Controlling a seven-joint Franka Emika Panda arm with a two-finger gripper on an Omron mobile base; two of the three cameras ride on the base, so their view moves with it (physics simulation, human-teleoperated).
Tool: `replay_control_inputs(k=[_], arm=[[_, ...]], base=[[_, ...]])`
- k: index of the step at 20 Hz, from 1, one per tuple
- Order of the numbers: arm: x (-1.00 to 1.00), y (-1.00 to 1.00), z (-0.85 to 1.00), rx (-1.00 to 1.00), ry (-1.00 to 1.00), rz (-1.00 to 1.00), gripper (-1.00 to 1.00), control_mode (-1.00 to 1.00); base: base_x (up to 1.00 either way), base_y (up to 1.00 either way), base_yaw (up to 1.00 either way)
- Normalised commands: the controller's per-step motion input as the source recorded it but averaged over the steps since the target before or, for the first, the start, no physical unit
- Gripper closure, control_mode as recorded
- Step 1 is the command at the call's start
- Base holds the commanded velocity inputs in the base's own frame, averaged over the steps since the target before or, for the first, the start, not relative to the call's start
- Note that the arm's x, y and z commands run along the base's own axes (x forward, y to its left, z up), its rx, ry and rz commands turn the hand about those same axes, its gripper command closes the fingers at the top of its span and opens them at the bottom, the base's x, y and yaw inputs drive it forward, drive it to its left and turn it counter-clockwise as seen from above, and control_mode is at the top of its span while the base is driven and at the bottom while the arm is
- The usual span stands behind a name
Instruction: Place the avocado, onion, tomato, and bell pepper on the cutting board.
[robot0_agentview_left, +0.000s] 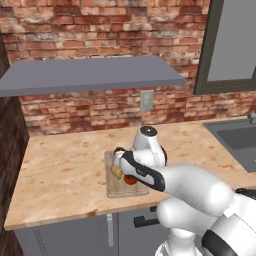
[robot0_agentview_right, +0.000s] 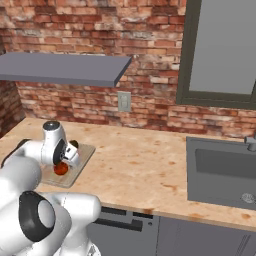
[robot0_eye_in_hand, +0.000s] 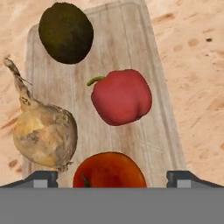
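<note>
All four veg sit on the cutting board on the marbled tan surface: avocado at the far end, bell pepper mid-board w/ onion beside it, tomato nearest the hand. Nothing blocks the board; a sink lies well off to the right, a grey shelf and wall outlet on the brick behind. Fingers spread wide over the board, holding and touching nothing.

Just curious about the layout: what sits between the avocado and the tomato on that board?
In the hand view, the bell pepper lies on the board between the avocado and the tomato.
</note>
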Motion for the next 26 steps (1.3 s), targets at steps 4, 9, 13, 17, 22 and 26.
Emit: replay_control_inputs(k=[4,9,13,17,22,26], arm=[[-0.06,-0.03,0.82,0.0,-0.11,0.03,-1.0,-1.0],[-0.25,0.0,0.92,0.0,-0.13,0.03,-1.0,-1.0],[-0.36,0.0,0.82,0.0,-0.14,0.02,-1.0,-1.0],[-0.37,0.0,0.66,0.0,-0.13,0.01,-1.0,-1.0],[-0.46,0.0,0.51,0.0,-0.14,0.0,-1.0,-1.0],[-0.73,0.0,0.31,0.0,-0.21,0.0,-1.0,-1.0]], base=[[0.0,0.0,0.0],[0.0,0.0,0.0],[0.0,0.0,0.0],[0.0,0.0,0.0],[0.0,0.0,0.0],[0.0,0.0,0.0]])
